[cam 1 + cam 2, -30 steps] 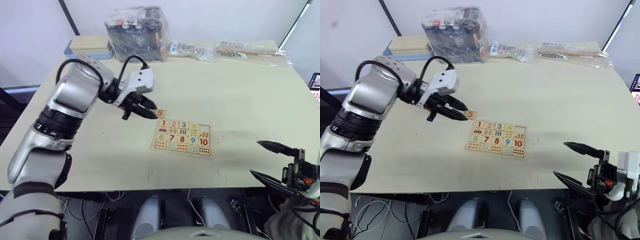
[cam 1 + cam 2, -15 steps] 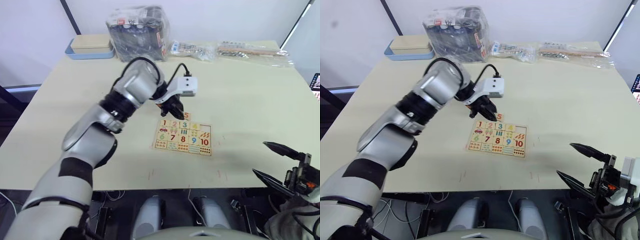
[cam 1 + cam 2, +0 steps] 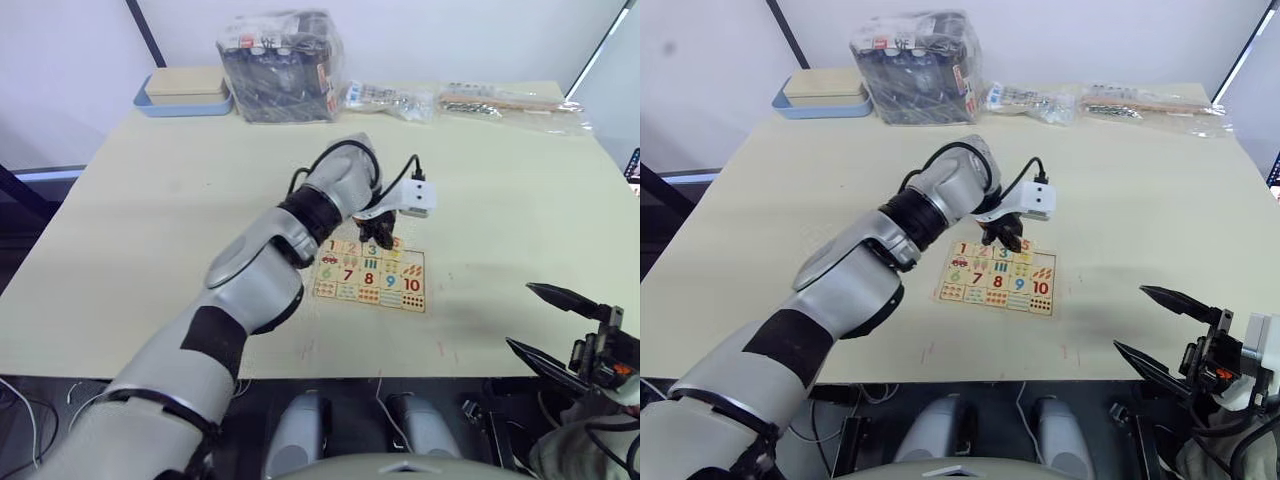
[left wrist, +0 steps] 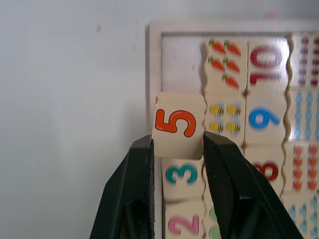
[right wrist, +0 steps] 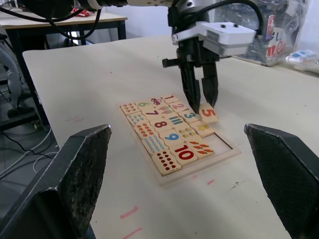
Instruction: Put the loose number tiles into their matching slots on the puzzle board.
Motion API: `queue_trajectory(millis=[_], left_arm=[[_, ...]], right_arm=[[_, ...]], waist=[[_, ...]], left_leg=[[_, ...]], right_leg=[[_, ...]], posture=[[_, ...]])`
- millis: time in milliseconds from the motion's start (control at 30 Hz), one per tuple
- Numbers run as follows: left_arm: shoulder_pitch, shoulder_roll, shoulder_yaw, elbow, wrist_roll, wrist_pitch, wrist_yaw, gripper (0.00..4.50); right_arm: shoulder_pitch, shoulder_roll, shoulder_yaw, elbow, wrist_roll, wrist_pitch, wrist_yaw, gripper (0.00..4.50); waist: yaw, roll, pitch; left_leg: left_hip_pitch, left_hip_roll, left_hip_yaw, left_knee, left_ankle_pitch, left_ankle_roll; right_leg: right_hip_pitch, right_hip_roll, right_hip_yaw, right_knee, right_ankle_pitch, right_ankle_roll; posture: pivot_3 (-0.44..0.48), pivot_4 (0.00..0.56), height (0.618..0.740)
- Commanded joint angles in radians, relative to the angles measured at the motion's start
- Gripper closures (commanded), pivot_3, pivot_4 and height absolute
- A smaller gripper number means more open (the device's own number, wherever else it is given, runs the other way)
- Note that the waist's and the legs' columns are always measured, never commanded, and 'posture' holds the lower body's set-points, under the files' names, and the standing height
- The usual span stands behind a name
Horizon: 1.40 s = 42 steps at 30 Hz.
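Observation:
My left gripper [image 3: 386, 240] is shut on a loose number tile [image 4: 177, 124], a pale-wood square with an orange 5. It holds the tile tilted just above the top row of the puzzle board [image 4: 152, 59], near that row's right end. One bare slot [image 4: 182, 67] lies at the end of that row, just beyond the held tile. The 2 and 3 tiles [image 4: 182, 180] sit in the same row behind it. The black fingers [image 4: 142, 179] press on two opposite sides of the tile. Near the table's front right corner, my right gripper [image 3: 520, 316] stands open and holds nothing.
Along the far edge of the table stand a blue-rimmed box [image 3: 185, 90], a plastic-wrapped dark pack [image 3: 280, 62] and two clear bags [image 3: 505, 100]. The puzzle board [image 3: 992, 300] lies mid-table, with bare tabletop on all sides of it.
My left gripper has carried the 5 tile to the right, from off the board's upper left corner to above the right end of its top row. The right gripper has hardly moved.

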Motion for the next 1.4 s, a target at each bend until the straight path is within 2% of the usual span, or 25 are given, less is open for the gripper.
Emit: queue_trajectory(millis=[33,367,1400], left_arm=[[-0.032,-0.033,0.035,0.012,0.017,0.026,0.019,3.56],[-0.016,-0.103,0.059,0.032,0.031,0.079,0.066,3.56],[0.026,-0.143,0.042,0.070,0.063,0.083,0.113,3.56]], right_arm=[[0.006,-0.013,-0.025,-0.039,0.019,-0.006,-0.003,0.00],[0.015,-0.016,-0.021,-0.060,0.023,0.001,-0.016,0.00],[0.032,-0.015,-0.021,-0.061,0.024,-0.004,-0.020,0.00]], waist=[[0.000,0.000,0.000],[0.000,0.000,0.000],[0.000,0.000,0.000]], left_leg=[[0.000,0.000,0.000,0.000,0.000,0.000],[0.000,0.000,-0.001,0.000,0.000,0.000],[0.000,0.000,-0.002,0.000,0.000,0.000]], right_leg=[[0.000,0.000,0.000,0.000,0.000,0.000],[0.000,0.000,0.000,0.000,0.001,0.003],[0.000,-0.001,-0.001,0.000,0.001,0.003]], posture=[[0.000,0.150,0.740],[0.000,0.150,0.740],[0.000,0.150,0.740]])
